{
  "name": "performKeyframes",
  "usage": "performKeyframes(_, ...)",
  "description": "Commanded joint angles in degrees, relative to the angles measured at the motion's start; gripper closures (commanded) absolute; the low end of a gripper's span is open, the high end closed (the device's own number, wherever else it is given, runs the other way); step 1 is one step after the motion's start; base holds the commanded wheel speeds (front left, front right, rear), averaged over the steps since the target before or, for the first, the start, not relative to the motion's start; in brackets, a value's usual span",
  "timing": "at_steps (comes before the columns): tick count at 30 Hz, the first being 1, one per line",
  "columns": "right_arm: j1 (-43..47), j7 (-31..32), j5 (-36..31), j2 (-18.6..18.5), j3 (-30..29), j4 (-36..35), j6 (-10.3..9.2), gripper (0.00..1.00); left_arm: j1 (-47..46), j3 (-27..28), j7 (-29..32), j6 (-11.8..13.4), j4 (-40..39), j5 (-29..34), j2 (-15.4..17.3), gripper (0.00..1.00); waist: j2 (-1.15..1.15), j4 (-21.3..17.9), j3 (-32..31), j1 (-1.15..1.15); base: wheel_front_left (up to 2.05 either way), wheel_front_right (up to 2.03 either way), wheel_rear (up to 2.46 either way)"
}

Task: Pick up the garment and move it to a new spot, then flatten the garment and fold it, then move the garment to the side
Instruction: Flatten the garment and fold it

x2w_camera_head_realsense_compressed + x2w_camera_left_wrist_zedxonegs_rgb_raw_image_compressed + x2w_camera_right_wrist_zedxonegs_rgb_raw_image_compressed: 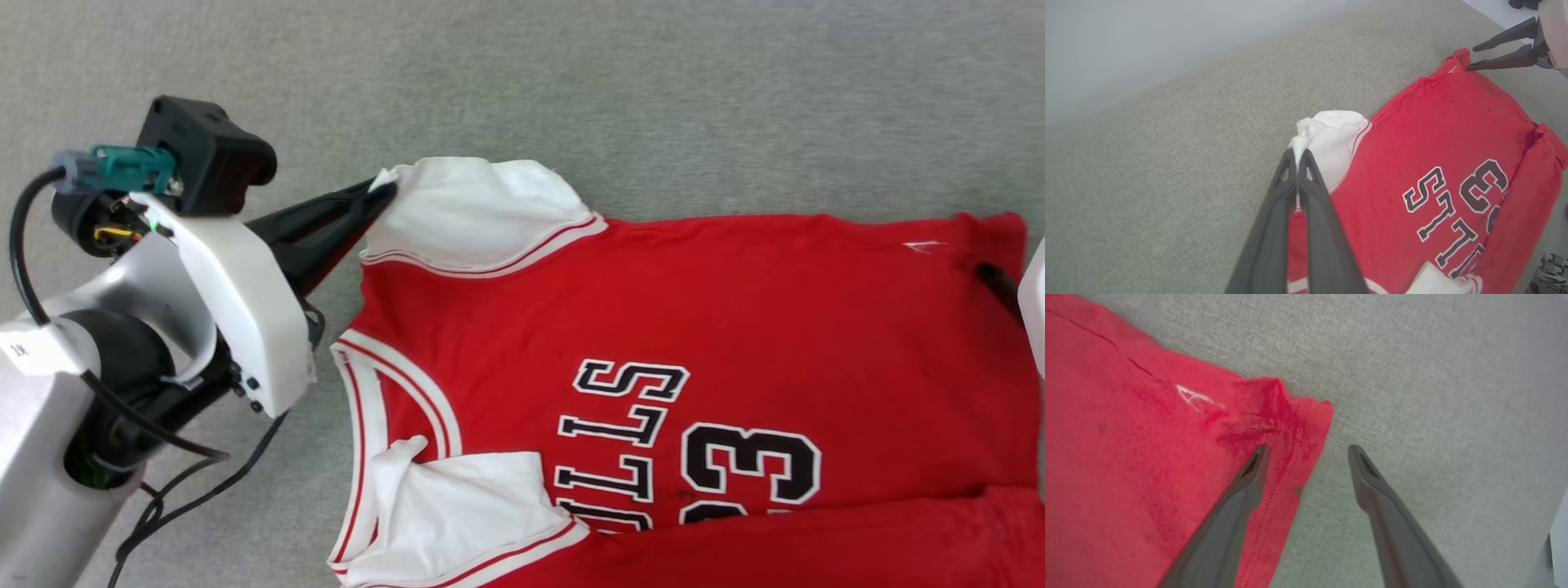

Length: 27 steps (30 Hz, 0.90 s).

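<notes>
At the left of the head view, the left gripper (384, 189) is seen reaching from its pale forearm (237, 286) to the far white sleeve (473, 212) of the garment (735, 310). Its two dark fingers are pressed together, and a bunched tip of that sleeve is pinched between them, as the left wrist view confirms (1297, 153).

The garment is spread on a grey cloth surface (653, 98), with the striped neck trim (367, 408) turned toward the left and the hem toward the right. A second white sleeve (465, 514) is laid inward over the chest at the near side. The black lettering (620, 441) and the number (751, 465) are shown sideways, and their near parts are covered by a folded-over strip of red cloth (816, 539).

At the right, the right gripper (1308, 448) is held at the far hem corner with its fingers spread wide. One finger is placed over the red cloth, the other over the grey surface, and nothing is gripped. Whether the cloth is touched cannot be told.
</notes>
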Motion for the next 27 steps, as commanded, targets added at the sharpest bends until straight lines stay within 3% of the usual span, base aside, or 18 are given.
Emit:
performKeyframes(1,-1.2,0.3,-0.4,-0.8,1.1,1.5,-0.04,0.00,0.8,-0.5,-0.6,0.0,-1.2,0.4,-0.3,1.00,0.00,1.9,1.7,0.00,0.00,0.00,0.00)
performKeyframes(13,1.6,1.0,1.0,1.1,6.8,9.3,0.07,0.00,2.4,-2.4,-1.5,0.3,-4.7,1.4,-1.3,1.00,0.00,4.7,3.6,0.00,0.00,0.00,0.00)
performKeyframes(14,2.1,0.7,1.1,1.1,7.2,9.9,0.09,0.33,2.5,-2.5,-1.6,0.3,-4.3,1.5,-1.2,1.00,0.00,4.7,3.4,0.00,0.00,0.00,0.00)
performKeyframes(15,2.4,0.3,1.0,0.9,7.7,10.2,0.09,0.95,2.7,-2.6,-1.7,0.3,-4.0,1.7,-1.1,1.00,0.00,4.7,3.2,0.00,0.00,0.00,0.00)
performKeyframes(16,2.4,-0.4,1.0,0.9,7.8,10.5,0.10,1.00,2.9,-2.6,-1.7,0.3,-3.7,1.7,-1.1,1.00,0.00,4.6,2.8,0.00,0.00,0.00,0.00)
performKeyframes(27,1.1,-11.5,3.4,2.4,2.1,11.4,-0.04,1.00,8.0,-0.4,-5.0,1.9,0.0,0.4,0.6,1.00,0.00,1.8,-4.7,0.00,0.00,0.00,0.00)
